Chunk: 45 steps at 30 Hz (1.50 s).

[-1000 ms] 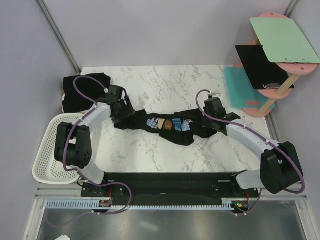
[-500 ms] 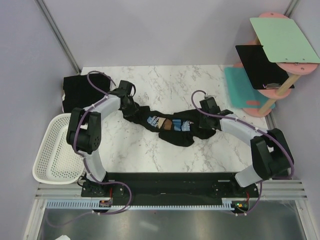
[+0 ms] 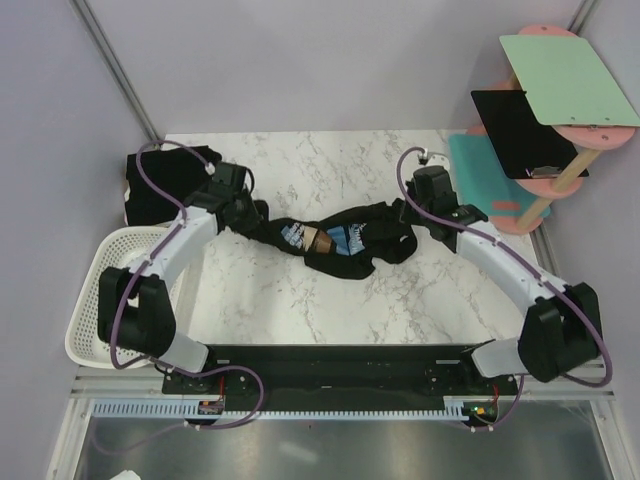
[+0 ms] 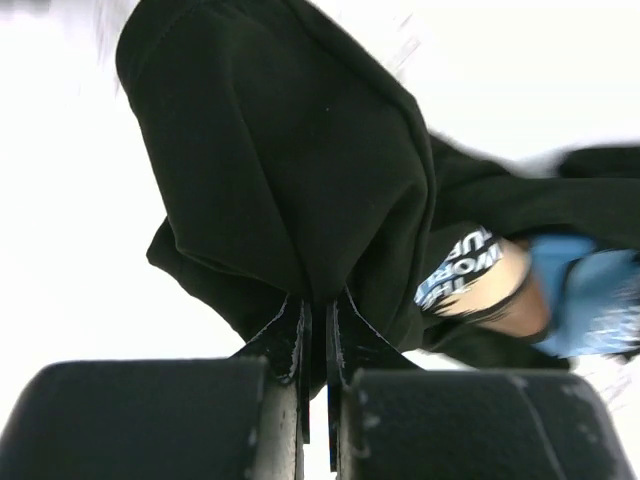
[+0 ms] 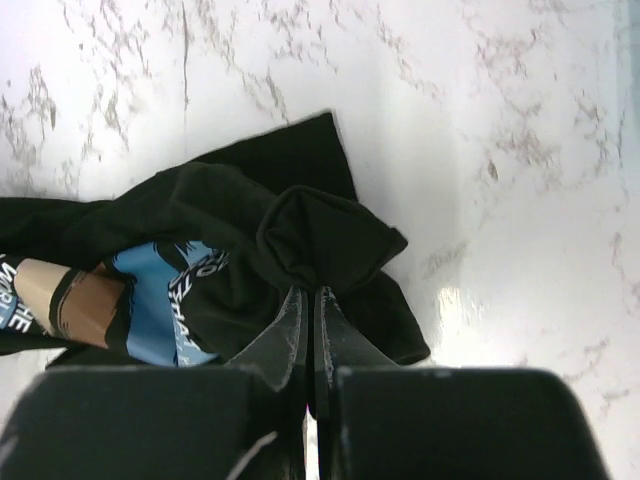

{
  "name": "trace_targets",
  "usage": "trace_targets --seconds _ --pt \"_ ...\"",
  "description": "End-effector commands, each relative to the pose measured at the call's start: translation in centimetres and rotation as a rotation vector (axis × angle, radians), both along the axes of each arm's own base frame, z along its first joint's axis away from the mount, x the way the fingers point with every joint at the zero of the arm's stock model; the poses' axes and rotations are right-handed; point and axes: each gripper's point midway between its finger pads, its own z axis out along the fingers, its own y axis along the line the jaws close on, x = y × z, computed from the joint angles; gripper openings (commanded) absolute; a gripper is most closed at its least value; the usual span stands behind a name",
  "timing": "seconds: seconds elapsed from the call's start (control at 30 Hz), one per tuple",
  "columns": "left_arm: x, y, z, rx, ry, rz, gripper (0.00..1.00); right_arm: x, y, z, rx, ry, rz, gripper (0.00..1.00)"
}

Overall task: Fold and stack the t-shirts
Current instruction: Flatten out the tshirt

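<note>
So the printed t-shirt (image 3: 335, 243) is basically a crumpled rope right now, strung between the two tools with the print bunched up in the middle. The left gripper (image 4: 318, 300) is clamped tight on a fold of black cloth at one end, and the right gripper (image 5: 310, 295) is pinched closed on a puckered bit at the other. A second black t-shirt (image 3: 165, 182) lies just past the left gripper, out to its side; can't tell if it's properly folded. My read: early days, since this one needs spreading flat, folding, then stacking. A white basket (image 3: 90, 300) sits to the left of the left gripper.
</note>
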Motion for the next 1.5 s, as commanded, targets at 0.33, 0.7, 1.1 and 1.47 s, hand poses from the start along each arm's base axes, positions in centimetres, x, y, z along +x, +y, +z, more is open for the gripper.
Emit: trace_targets --seconds 0.33,0.7,1.1,1.47 --pt "-12.5 0.7 -7.7 -0.112 0.272 0.112 0.08 -14.2 -2.1 -7.5 0.118 0.276 0.014 0.00" --pt "-9.2 1.9 -1.0 -0.059 0.014 0.098 1.00 -9.0 -3.4 -2.0 -0.018 0.082 -0.002 0.89" --pt "-5.8 1.8 -6.4 0.067 0.179 0.086 1.00 4.5 1.9 -8.7 -0.004 0.165 0.112 0.81" --pt "-6.2 1.9 -7.2 0.075 0.191 0.072 1.00 6.2 1.8 -12.2 0.065 0.221 0.120 0.78"
